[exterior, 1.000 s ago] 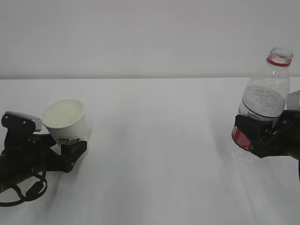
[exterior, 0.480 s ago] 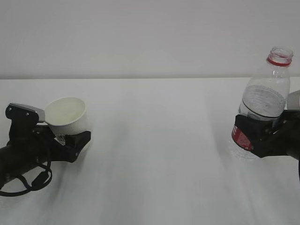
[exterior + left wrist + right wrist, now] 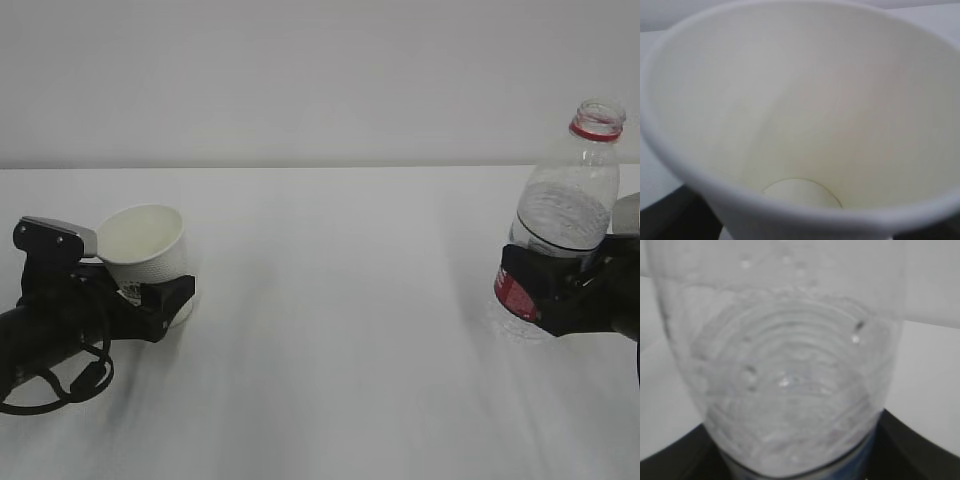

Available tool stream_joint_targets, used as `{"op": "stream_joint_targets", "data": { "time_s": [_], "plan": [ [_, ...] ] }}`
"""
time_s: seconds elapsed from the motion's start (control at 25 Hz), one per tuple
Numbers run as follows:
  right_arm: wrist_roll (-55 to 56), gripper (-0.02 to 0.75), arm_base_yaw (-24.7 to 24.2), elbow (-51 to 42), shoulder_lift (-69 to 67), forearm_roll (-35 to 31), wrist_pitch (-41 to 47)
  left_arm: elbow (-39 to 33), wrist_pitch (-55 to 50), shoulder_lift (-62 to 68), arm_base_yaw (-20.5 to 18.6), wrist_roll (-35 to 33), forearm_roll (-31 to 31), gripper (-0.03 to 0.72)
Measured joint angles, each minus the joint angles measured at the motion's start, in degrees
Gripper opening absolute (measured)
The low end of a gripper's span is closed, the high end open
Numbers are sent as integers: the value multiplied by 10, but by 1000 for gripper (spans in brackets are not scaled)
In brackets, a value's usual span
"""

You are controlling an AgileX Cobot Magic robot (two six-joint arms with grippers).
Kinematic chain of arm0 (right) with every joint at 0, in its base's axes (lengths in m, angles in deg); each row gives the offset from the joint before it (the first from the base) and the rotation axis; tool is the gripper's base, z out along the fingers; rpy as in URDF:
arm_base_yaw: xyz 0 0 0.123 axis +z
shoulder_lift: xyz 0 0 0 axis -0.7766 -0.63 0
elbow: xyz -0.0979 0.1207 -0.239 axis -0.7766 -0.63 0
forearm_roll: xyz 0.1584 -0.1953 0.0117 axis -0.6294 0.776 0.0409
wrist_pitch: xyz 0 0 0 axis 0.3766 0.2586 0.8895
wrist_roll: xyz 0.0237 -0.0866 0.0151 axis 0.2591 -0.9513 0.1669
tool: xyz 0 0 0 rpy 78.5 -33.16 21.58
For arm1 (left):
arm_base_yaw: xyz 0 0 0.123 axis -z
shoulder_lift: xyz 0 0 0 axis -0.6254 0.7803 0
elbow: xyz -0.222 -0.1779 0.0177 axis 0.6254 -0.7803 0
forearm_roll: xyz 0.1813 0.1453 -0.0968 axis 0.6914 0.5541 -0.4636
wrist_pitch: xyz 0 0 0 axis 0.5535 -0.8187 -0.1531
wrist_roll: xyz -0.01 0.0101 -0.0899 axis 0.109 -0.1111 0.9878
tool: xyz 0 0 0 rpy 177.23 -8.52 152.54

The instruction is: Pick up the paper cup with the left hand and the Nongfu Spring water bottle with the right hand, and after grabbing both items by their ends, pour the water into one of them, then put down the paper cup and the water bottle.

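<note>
OK, the left hand point(image 3: 150, 300) sits low at the left edge of the white table point(image 3: 340, 330), its black jaws set wide around the lower part of the paper cup point(image 3: 148, 255), which tilts with its open mouth facing up and toward the camera; the left wrist view shows only the cup's cream inside point(image 3: 805, 115), nothing in it. Over at the right edge, the right hand point(image 3: 560, 290) is clamped on the label band of the Nongfu Spring water bottle point(image 3: 565, 215), which is uncapped, leaning slightly right, with droplets on its clear ribbed wall point(image 3: 785, 385); the base looks just off the table but hard to tell.
</note>
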Motion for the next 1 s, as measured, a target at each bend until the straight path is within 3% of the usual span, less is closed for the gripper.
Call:
{"op": "stream_joint_targets", "data": {
  "time_s": [0.32,1.0],
  "plan": [
    [0,494,0,0,0,0,0,0,0,0,0,0,4,607],
    [0,494,0,0,0,0,0,0,0,1,0,0,49,587]
  ]
}}
